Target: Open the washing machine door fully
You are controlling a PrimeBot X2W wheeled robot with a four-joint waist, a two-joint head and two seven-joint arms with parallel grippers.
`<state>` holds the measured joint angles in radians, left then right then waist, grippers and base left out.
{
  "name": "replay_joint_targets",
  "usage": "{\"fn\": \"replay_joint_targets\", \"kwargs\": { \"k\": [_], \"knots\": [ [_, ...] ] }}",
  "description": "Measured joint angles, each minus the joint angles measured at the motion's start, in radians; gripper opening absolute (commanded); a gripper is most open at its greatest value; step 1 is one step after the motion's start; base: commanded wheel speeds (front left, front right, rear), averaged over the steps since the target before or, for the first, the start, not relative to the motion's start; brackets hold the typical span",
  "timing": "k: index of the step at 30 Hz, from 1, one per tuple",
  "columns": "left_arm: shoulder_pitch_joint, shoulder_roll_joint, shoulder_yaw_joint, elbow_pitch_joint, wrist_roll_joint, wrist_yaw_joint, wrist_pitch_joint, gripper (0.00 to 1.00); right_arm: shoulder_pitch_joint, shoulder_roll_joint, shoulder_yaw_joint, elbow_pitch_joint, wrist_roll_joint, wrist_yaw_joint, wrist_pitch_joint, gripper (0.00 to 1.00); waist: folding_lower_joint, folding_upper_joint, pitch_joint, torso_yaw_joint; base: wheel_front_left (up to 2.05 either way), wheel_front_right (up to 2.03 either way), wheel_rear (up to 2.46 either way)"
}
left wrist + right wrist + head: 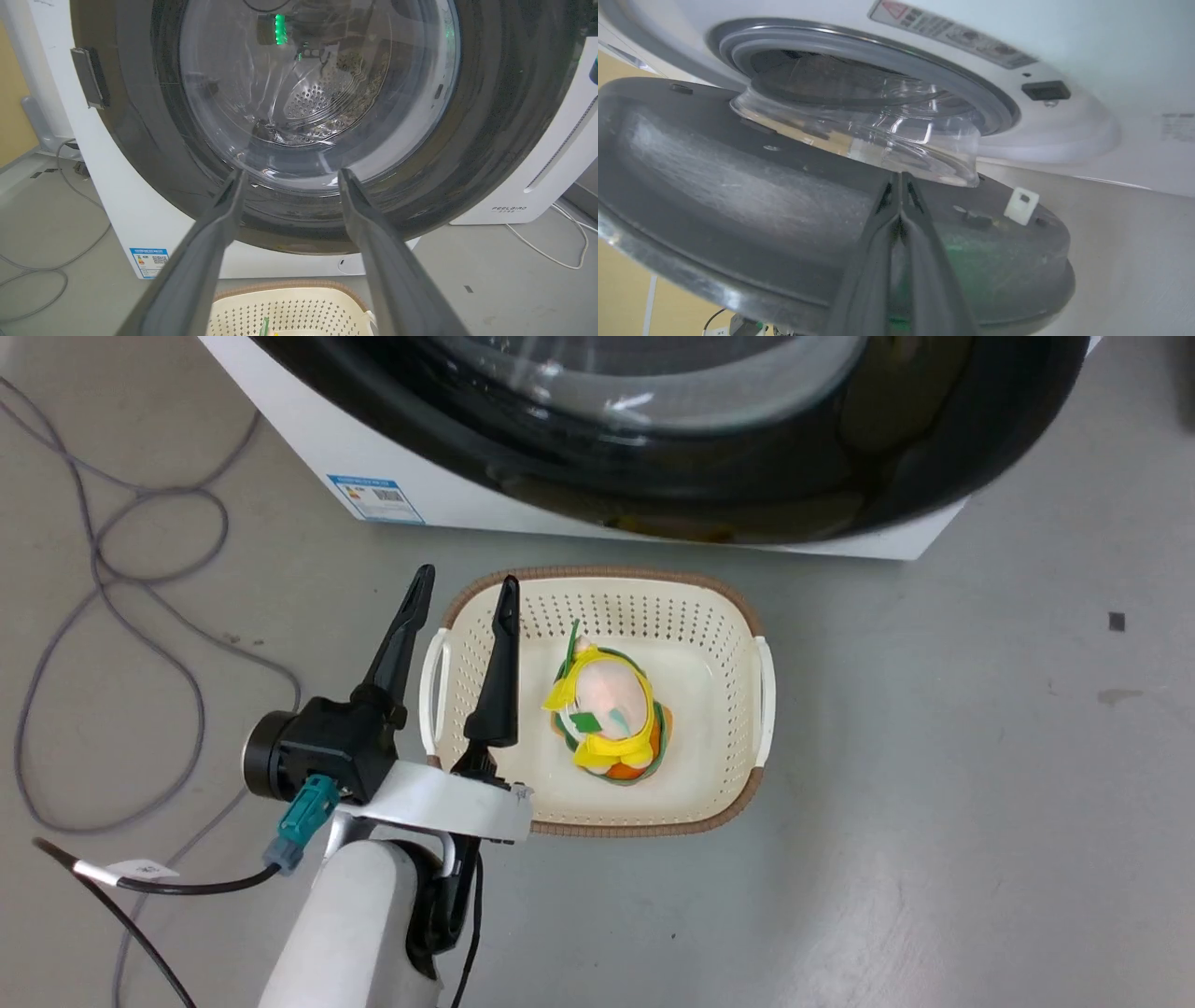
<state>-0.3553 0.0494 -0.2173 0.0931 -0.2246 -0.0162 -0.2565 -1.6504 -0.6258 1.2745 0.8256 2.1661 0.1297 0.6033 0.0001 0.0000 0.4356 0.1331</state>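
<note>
Right wrist view shows the right gripper (900, 179), fingers pinched together, behind the ajar washing machine door (738, 186), which likely needs pushing outward next, while the left gripper (467, 576) hovers wide open.

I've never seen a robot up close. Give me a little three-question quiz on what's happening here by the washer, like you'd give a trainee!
1. True or false: the left tool is open.
2. What lies in the basket? A, a colourful plush item; B, a bottle; C, folded towels.
3. Fill in: the shut right tool points at the washing machine door on its ____ face.
Key: 1 true; 2 A; 3 inner.
</note>
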Motion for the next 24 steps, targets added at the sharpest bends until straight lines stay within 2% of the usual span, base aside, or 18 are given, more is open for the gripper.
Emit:
{"fn": "replay_joint_targets", "kwargs": {
  "k": [7, 12, 24],
  "knots": [
    [0.019, 0.0, 0.005, 0.009, 0.022, 0.003, 0.0, 1.0, 0.088, -0.003, 0.002, -0.074, 0.01, 0.0, 0.003, 0.0, 0.0, 0.0, -0.045, -0.009, 0.0, 0.0, 0.0],
    [0.06, 0.0, 0.027, 0.034, 0.049, -0.015, 0.0, 1.0, 0.17, -0.002, 0.003, -0.129, 0.014, 0.0, -0.001, 0.0, -0.0001, 0.0, -0.095, -0.013, 0.0, 0.0, 0.0],
    [0.161, 0.0, 0.052, 0.067, 0.065, -0.027, -0.001, 1.0, 0.391, 0.019, 0.005, -0.321, 0.078, 0.0, -0.115, 0.0, -0.0002, 0.0, -0.244, -0.011, 0.0, 0.0, 0.0]
  ]
}}
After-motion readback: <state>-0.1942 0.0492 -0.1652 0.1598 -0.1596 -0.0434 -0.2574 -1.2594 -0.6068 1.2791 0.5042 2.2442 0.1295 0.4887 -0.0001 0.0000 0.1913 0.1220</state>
